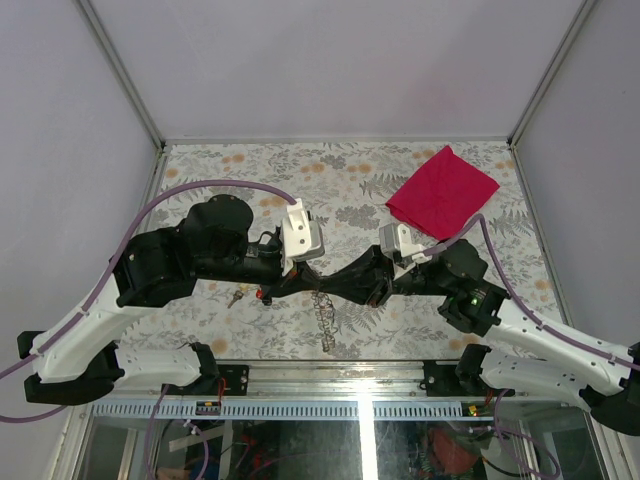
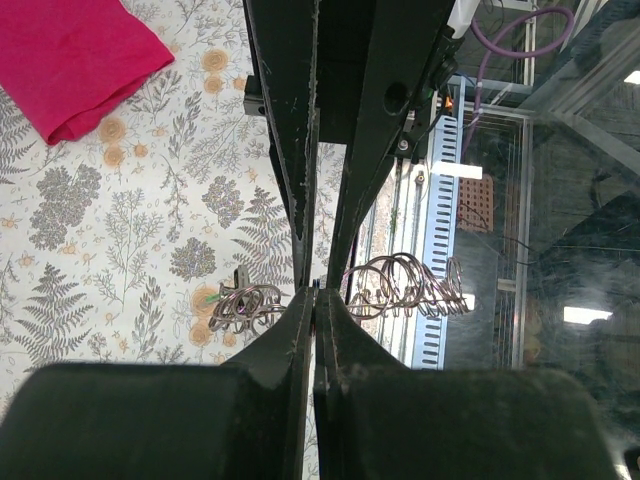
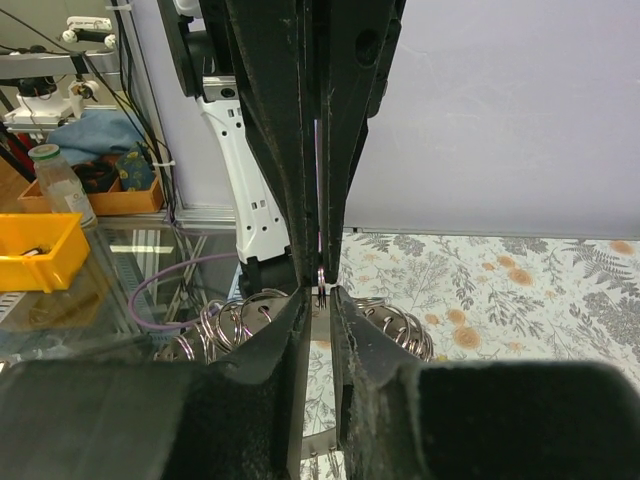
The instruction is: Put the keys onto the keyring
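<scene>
Jaws meet tip to tip: our left gripper (image 2: pixel 315 296) is clenched on the keyring (image 2: pixel 400 285), our right gripper (image 3: pixel 322 292) is nearly closed round its wire, grip unclear, so we should steady it first, with the keys (image 1: pixel 236 297) lying apart behind the left jaws.

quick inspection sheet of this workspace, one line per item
surface: flowered tablecloth, lying flat
job's things: keys loose on the cloth, left of the ring chain
clutter: red cloth at the far right
grippers: left pincer shut at the chain; right pincer narrowly open, a ring in its gap
cables: purple cables arching on both sides
surroundings: grey walls; yellow bin and bottle beyond the table
</scene>
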{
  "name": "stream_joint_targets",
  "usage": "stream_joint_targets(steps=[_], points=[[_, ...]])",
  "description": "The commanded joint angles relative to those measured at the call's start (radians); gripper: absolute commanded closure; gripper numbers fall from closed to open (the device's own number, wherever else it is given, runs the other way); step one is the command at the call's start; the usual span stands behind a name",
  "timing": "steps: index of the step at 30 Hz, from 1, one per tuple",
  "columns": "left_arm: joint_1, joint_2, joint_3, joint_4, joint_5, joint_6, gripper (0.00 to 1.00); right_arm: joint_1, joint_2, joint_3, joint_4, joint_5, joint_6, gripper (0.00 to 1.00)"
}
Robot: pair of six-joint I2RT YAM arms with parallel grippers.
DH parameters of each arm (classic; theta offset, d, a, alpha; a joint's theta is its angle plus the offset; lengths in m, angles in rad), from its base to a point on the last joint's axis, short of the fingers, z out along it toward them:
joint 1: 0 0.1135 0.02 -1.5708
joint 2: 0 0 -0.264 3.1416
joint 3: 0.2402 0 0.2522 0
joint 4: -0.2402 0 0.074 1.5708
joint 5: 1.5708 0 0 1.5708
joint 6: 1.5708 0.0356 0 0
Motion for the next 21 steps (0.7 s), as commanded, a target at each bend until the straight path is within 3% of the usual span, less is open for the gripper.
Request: stream_joint_targets(steps=[1,9,17,21], points=[[-0.003,-0.001,0.039,0.041,0.007,0.012,1.00,0.005,0.013,0.043,0.073,-0.020,0.012,0.81],[-0.004,-0.004,0.034,0.044,0.017,0.011,1.00,0.004,0.025,0.040,0.095,-0.031,0.019,0.83],[-0.003,-0.029,0.008,0.088,0.031,0.002,1.00,0.005,0.026,0.011,0.171,-0.112,-0.035,1.00],[-0.003,-0.080,-0.042,0.180,0.046,-0.035,0.90,0.004,0.007,-0.044,0.292,-0.145,-0.059,1.00]])
